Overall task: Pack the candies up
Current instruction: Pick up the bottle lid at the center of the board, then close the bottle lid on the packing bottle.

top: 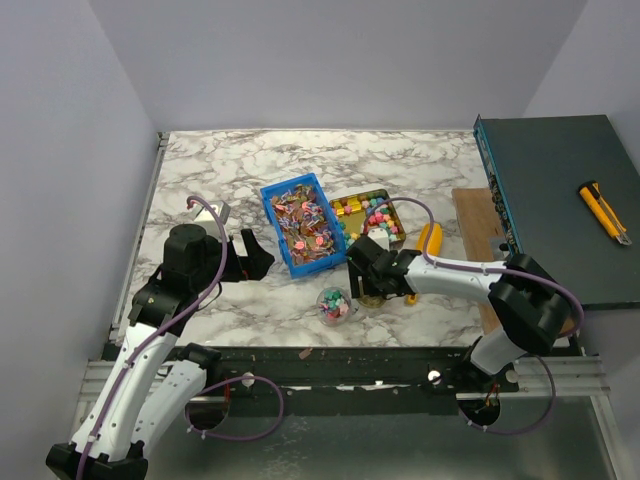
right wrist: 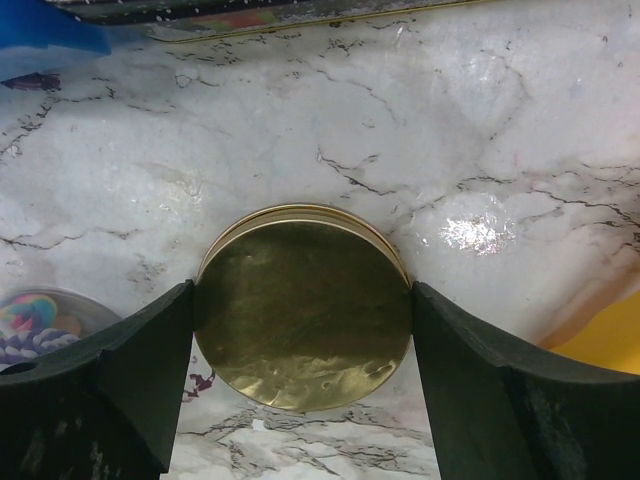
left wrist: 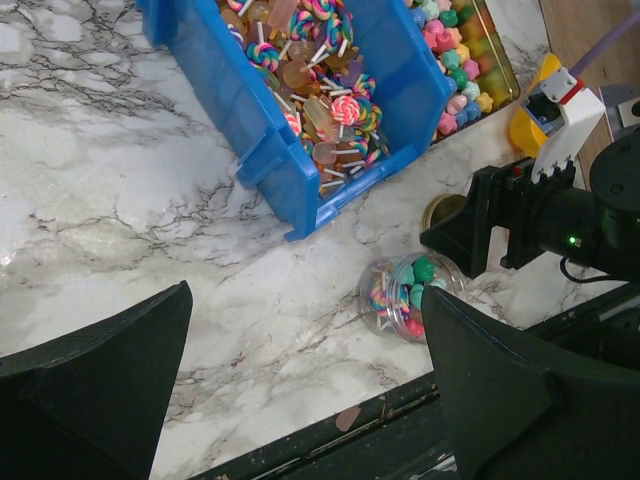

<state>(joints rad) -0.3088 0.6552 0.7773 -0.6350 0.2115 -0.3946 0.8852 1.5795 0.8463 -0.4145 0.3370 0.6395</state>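
Note:
Wrapped candies and lollipops fill a blue bin. Chunky pink, yellow, green and blue candies lie in a gold tin beside it and also show in the left wrist view. A small clear jar holding some candies stands near the front edge; it also shows in the left wrist view. My right gripper is down at the table just right of the jar, its fingers touching both sides of the round gold lid. My left gripper is open and empty, left of the bin and jar.
A yellow-orange scoop lies right of the tin. A dark green box with a yellow box cutter on it stands at the right on a wooden board. The table's front edge is close below the jar.

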